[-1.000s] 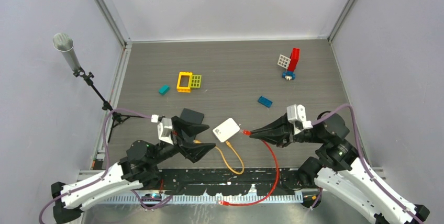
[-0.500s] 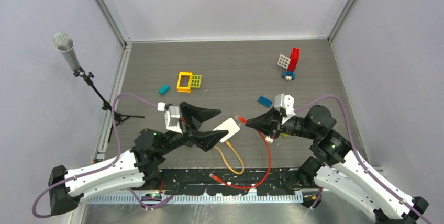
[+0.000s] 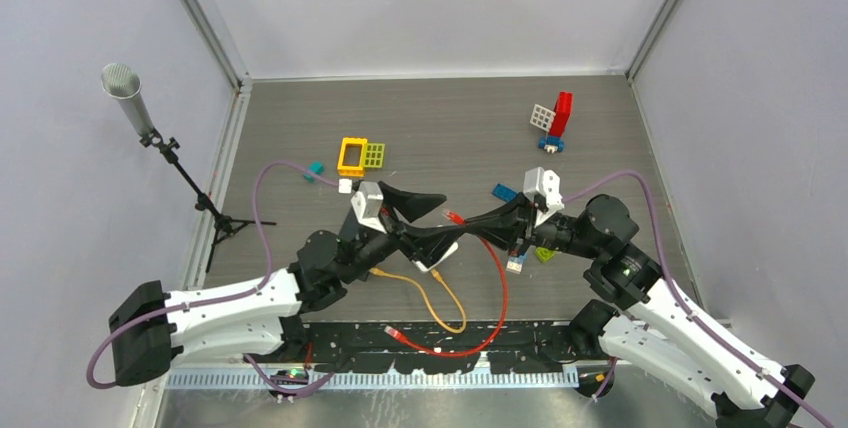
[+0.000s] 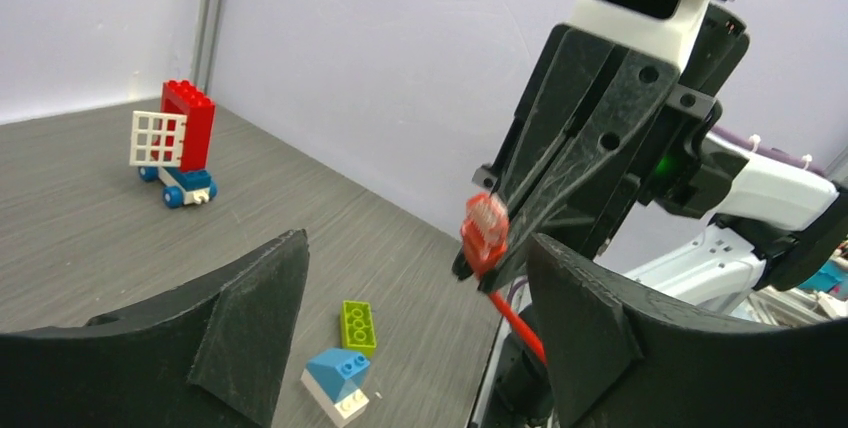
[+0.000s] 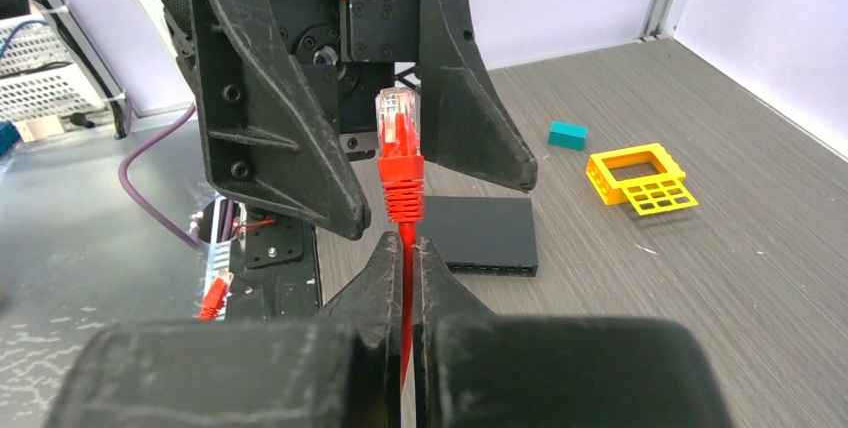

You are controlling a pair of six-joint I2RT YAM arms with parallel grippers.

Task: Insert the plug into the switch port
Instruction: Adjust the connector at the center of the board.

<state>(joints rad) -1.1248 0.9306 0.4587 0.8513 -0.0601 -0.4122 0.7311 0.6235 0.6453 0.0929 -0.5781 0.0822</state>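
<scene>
The plug (image 3: 455, 217), red with a clear tip, hangs above the middle of the bench (image 3: 440, 118), a little toward the near edge. The right tool (image 3: 466, 222) is nipped narrow and holds it by the red cable (image 3: 500, 288), which drops to the near edge and loops left. The left tool (image 3: 452, 220) is spread wide and empty, one finger on each side of the plug. A white box (image 3: 445, 252) shows partly under its lower finger, with an orange cable (image 3: 440, 298) trailing from that spot toward the near edge. A yellow frame (image 3: 352, 156) and a teal brick (image 3: 316, 170) lie toward the left edge, a blue brick (image 3: 503, 191) lies beyond the right tool, and a red block tower (image 3: 558, 116) stands toward the far right corner.

From the left wrist, the plug sits in the gap between the two wide black fingers (image 4: 250, 318), closer to the right one, at the tip of the right tool. A lime brick (image 4: 358, 326) and a blue-and-white piece (image 4: 338, 383) lie on the bench below.

From the right wrist, the plug stands upright above the closed fingers, which pinch the cable just under its boot. The switch (image 5: 485, 236), a flat black box, lies on the bench beyond it, ports along its near face; plug and switch are apart.
</scene>
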